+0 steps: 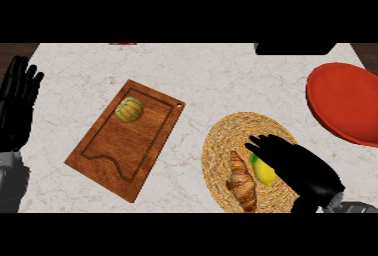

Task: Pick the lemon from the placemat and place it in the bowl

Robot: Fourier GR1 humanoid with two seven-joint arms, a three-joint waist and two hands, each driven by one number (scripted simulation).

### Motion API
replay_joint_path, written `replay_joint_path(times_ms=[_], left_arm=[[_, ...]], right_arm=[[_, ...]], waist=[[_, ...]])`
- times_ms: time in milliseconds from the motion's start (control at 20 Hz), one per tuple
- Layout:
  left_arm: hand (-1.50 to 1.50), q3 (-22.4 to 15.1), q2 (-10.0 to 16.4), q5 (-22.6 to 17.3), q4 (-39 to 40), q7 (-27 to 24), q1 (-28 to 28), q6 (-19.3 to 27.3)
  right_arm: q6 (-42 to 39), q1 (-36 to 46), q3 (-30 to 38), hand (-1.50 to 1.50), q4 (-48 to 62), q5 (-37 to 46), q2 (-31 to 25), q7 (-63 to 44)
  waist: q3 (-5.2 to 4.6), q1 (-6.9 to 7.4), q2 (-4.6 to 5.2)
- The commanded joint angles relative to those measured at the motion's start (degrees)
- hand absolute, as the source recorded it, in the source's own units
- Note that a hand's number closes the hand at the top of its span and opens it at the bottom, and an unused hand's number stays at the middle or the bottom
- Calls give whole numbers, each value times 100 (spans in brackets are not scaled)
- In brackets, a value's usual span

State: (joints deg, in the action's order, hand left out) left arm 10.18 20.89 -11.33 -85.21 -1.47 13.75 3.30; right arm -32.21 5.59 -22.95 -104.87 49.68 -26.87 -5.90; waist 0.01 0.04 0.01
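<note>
1. Head view: the lemon (263, 171) lies on the round woven placemat (221, 132) near the front edge of the bench (214, 70), toward its right, just beside a croissant (242, 182).
2. The right hand (299, 167) hangs over the lemon and covers its right side; whether it grips the fruit cannot be told.
3. The red bowl (347, 102) sits at the bench's right edge, apart from the placemat.
4. The left hand (18, 100) rests at the left edge, fingers straight and open, holding nothing.
5. A wooden cutting board (122, 150) lies left of the placemat, carrying 1 round yellow-green fruit (129, 110) at its far end.
</note>
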Motion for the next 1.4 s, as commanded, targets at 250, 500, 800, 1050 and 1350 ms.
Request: replay_joint_path(times_ms=[250,500,800,1050,1350], left_arm=[[0,-76,-387,250,-255,-69,-262,28],[0,72,-359,321,-212,24,-182,-23],[0,206,-254,283,-15,122,107,-175],[0,405,-191,250,372,10,308,-251],[0,197,-350,318,-533,404,-113,-187]], right_arm=[[80,329,209,-150,946,559,378,463],[80,61,270,-150,780,812,577,489],[218,329,320,-150,1671,1230,861,485],[763,50,264,-150,1817,1538,956,732],[1462,125,395,150,2034,1607,946,1408]], waist=[[0,15,0],[-1,-2,-4],[-1,0,-1],[-1,-15,-1],[1,3,-6]])
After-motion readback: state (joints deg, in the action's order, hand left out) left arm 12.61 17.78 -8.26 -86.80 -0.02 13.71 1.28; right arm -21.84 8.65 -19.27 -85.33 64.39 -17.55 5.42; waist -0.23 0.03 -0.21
